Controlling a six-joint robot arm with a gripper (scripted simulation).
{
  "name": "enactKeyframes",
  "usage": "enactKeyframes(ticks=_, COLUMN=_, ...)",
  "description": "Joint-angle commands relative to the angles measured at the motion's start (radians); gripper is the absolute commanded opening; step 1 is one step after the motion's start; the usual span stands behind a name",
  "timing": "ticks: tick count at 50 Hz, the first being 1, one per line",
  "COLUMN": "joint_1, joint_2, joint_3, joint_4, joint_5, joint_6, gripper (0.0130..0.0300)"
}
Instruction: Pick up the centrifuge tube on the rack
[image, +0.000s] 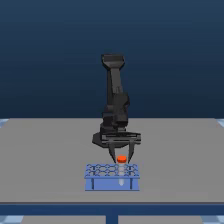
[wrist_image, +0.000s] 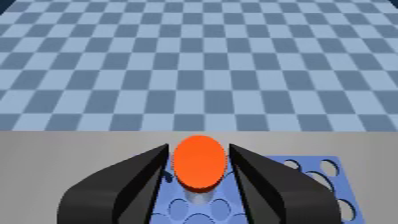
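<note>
Gripper (wrist_image: 200, 167) fingers narrowly spread w/ centrifuge tube (wrist_image: 199, 162) orange cap between, contact unclear, above rack (wrist_image: 306, 175).

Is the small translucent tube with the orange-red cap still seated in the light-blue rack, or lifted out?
Seated: the tube stands upright in the rack, its cap between the gripper fingers.

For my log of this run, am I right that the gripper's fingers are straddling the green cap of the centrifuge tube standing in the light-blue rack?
Not quite: the cap is bright orange-red, not green, as the wrist view shows most clearly. The rest holds: the gripper has a finger on either side of the centrifuge tube, which stands in the light-blue rack.
</note>
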Motion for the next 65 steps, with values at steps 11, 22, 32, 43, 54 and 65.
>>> enactKeyframes(ticks=11, joint_1=0.000, joint_2=0.000, joint_3=0.000, joint_4=0.000, joint_5=-0.003, joint_6=0.002, gripper=0.0130)
enactKeyframes(ticks=22, joint_1=0.000, joint_2=0.000, joint_3=0.000, joint_4=0.000, joint_5=-0.003, joint_6=0.002, gripper=0.0130)
enactKeyframes(ticks=32, joint_1=0.000, joint_2=-0.005, joint_3=-0.002, joint_4=0.014, joint_5=0.004, joint_6=-0.012, gripper=0.0130)
enactKeyframes(ticks=43, joint_1=0.000, joint_2=-0.020, joint_3=-0.010, joint_4=0.057, joint_5=0.024, joint_6=-0.057, gripper=0.0130)
enactKeyframes(ticks=54, joint_1=0.000, joint_2=-0.046, joint_3=-0.024, joint_4=0.155, joint_5=0.057, joint_6=-0.157, gripper=0.0130)
enactKeyframes(ticks=65, joint_1=0.000, joint_2=-0.068, joint_3=-0.037, joint_4=0.268, joint_5=0.083, joint_6=-0.273, gripper=0.0130)
